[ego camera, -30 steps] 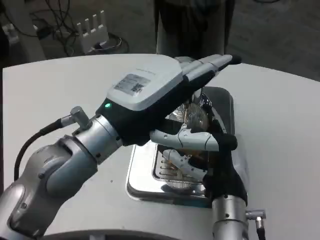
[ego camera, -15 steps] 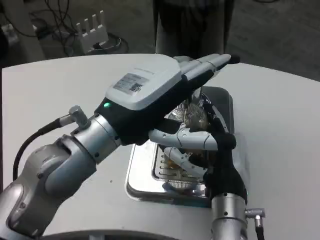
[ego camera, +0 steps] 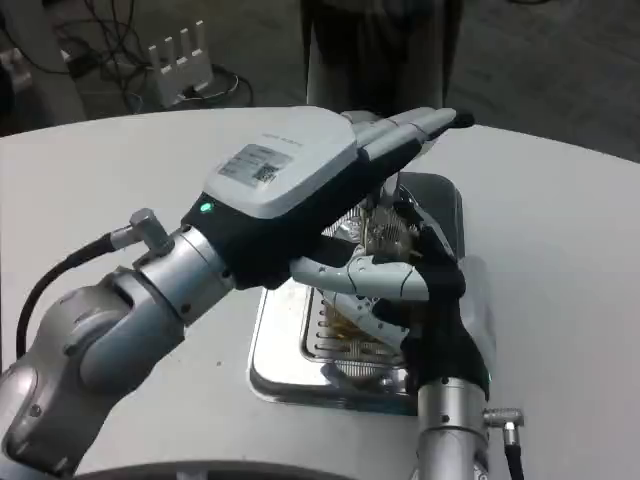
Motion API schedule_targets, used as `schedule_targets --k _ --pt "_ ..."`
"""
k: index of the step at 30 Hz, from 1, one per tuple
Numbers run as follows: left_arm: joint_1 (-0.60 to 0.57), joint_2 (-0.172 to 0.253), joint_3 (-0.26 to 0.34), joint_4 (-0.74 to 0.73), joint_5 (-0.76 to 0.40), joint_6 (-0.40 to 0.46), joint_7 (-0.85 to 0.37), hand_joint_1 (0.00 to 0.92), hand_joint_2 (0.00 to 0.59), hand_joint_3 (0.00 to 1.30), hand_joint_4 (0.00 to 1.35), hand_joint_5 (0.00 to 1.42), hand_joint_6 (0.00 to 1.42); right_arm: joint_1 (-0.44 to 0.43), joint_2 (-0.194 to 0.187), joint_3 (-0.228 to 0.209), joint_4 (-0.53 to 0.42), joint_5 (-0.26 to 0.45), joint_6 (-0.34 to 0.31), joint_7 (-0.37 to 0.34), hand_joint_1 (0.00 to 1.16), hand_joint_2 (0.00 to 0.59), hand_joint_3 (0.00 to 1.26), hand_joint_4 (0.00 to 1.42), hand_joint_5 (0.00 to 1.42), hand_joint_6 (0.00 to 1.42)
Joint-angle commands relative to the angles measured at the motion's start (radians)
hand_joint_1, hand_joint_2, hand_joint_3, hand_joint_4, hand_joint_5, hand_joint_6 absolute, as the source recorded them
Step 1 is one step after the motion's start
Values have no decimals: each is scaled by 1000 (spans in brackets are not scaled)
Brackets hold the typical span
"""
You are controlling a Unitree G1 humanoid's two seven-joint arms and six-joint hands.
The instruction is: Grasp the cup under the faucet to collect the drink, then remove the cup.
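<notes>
Still at the same height as earlier, the white-backed left hand [ego camera: 300, 180] stretches flat, fingers together, over the shiny metal drip tray [ego camera: 290, 365] on the white tabletop [ego camera: 560, 230], while the right hand [ego camera: 400, 290] curls round something I cannot identify, the cup apparently collecting beneath.

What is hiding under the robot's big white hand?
Under the left hand you can see a shiny metal tray with a slotted grate and part of a silvery faucet. The hand covers the rest, so only part of a cup is visible.

Left hand [ego camera: 300, 175] hovers over tray [ego camera: 275, 350]; right hand [ego camera: 420, 300] perhaps gripping cup
</notes>
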Motion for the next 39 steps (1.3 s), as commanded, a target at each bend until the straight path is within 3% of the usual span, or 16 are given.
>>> schedule_targets --k 1,4,8,18,28,29,32,39 --pt "38 15 -10 13 4 11 -36 0 99 118 120 224 166 -36 97 9 10 -1 8 -33 852 148 264 374 439 384" --pt "39 17 -7 12 2 11 -37 0 99 118 120 224 163 -37 96 15 18 1 4 -32 864 151 320 419 484 428" --pt "40 16 -2 10 -1 10 -40 0 99 118 120 224 160 -46 64 57 24 -62 9 -40 875 145 385 505 570 547" --pt "45 17 0 9 -8 9 -38 0 99 118 120 224 157 -63 74 47 48 -63 9 -69 934 153 577 729 833 890" --pt "70 12 17 -6 -34 10 -26 0 84 98 87 209 158 -26 58 46 -4 -79 23 -86 941 151 706 851 988 1064" --pt "75 8 21 -9 -45 15 -28 0 90 34 17 165 144 -20 57 46 -13 -81 26 -87 946 143 742 887 1034 1122" --pt "98 -16 41 -21 -146 78 -71 0 105 0 0 9 64 -4 55 48 -43 -83 33 -84 957 131 791 924 1080 1193" --pt "129 -43 75 -57 -285 165 -116 0 100 0 0 0 0 28 54 56 -92 -92 43 -74 958 100 873 993 1165 1297"
